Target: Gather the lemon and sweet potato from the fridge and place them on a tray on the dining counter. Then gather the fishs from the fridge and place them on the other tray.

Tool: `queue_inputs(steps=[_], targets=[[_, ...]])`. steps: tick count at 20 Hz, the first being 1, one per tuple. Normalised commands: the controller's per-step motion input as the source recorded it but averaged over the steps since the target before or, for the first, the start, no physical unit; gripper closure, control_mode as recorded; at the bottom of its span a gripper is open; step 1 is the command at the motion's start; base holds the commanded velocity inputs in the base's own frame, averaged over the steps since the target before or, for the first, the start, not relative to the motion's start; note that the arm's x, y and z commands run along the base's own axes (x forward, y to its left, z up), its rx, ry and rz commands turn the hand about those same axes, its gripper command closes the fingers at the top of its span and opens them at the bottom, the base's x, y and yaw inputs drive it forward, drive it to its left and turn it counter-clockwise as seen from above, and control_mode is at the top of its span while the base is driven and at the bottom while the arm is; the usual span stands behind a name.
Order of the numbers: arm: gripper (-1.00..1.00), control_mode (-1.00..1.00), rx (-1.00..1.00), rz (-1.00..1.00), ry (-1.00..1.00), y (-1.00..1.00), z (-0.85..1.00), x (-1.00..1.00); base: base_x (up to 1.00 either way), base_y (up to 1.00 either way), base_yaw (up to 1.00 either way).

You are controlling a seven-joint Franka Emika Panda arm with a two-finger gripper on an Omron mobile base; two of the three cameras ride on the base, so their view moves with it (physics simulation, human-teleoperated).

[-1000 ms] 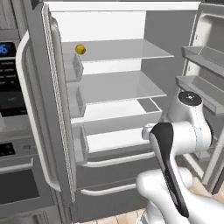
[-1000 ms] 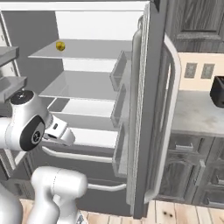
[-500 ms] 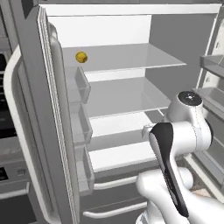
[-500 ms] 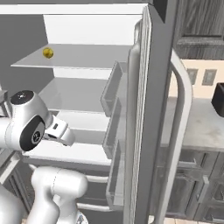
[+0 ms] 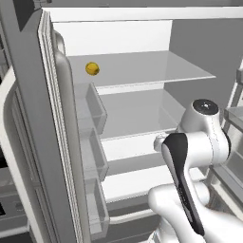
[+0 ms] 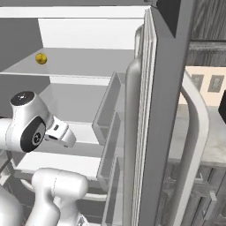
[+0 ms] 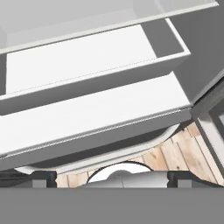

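The fridge (image 5: 142,71) stands open with white shelves inside. The lemon (image 5: 92,69) (image 6: 41,58), small and bright yellow, lies on the upper shelf toward its left rear. My gripper (image 7: 113,178) is open, its two dark fingertips (image 7: 43,178) wide apart with nothing between them. It hangs low in front of the lower shelves, well below and to the right of the lemon. The arm's elbow (image 5: 204,137) sits before the middle shelves. The sweet potato, the fishs, both trays and the dining counter are out of view.
The left fridge door with its bins (image 5: 92,109) swings out close on one side. The right door and its long pale handle (image 6: 194,132) stand close on the other. Wooden floor (image 7: 175,153) shows under the fridge's bottom drawer front (image 7: 87,118).
The whole picture has grown and shifted: the base has driven closer to the open fridge. The arm keeps the same pose and the gripper stays open.
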Motion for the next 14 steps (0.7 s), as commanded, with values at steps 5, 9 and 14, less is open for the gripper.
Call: queue_inputs(steps=[5,9,14], targets=[[-1.00,1.00,0.00,0.00,0.00,0.00,0.00,0.00,0.50,0.15,0.02],[-1.00,-1.00,0.00,0.22,-0.27,0.12,0.54,0.25,0.00,0.00,0.00],[-1.00,-1.00,-0.01,0.32,-0.24,0.22,0.85,0.12,0.00,0.00,0.00]])
